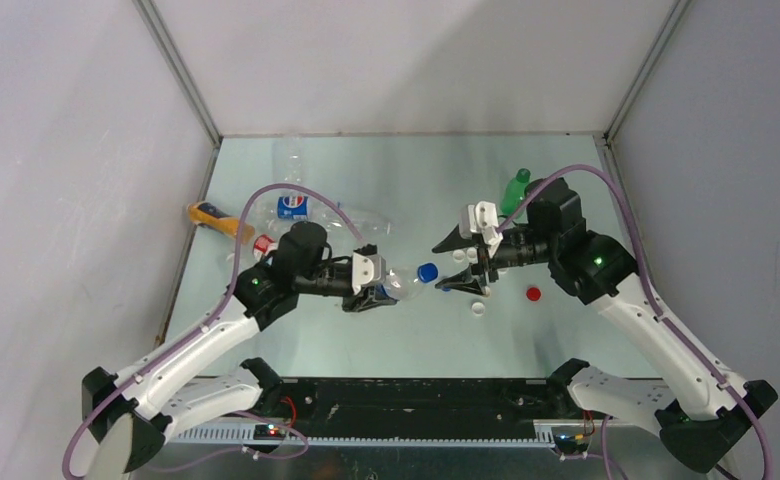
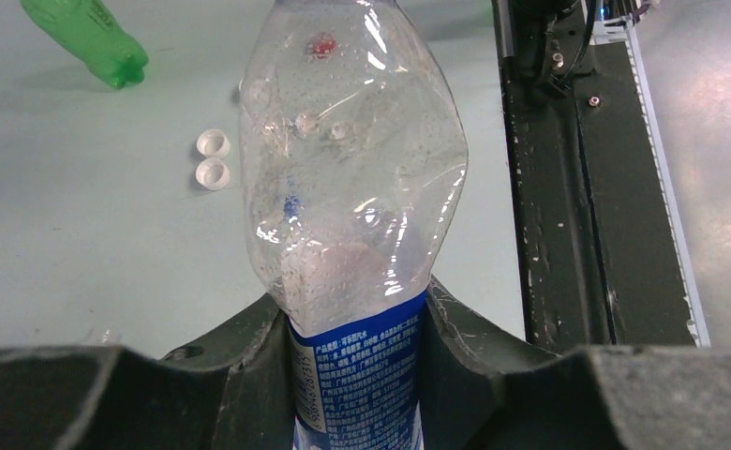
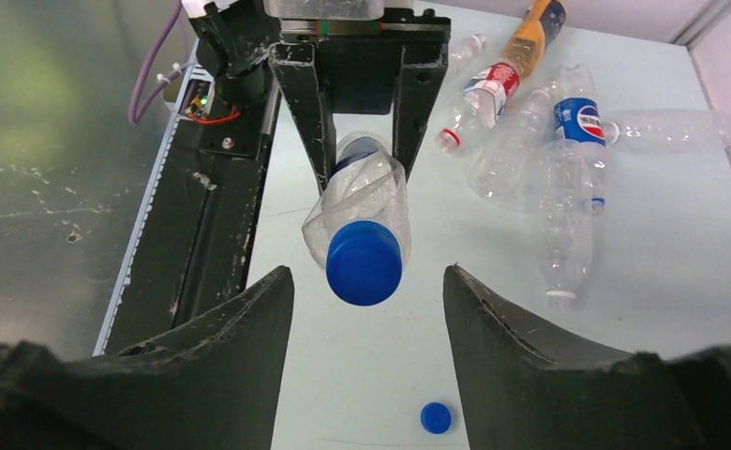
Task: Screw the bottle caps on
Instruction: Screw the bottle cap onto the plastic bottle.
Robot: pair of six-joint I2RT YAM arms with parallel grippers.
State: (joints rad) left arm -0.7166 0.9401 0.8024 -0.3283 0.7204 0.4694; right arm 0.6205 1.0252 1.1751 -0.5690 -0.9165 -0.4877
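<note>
blue cap, clear bottle

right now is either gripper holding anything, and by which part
The left gripper is shut on the clear bottle, clamped around its blue-labelled body. The right gripper holds nothing: its jaws stand open either side of the blue cap, not touching it.

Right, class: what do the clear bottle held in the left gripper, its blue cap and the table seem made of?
Clear bottle: thin transparent plastic, glossy; its wall is dented and catches highlights. Blue cap: opaque plastic, smooth with a soft sheen. Table: pale, smooth, faintly reflective; perhaps painted metal or laminate, unsure.
</note>
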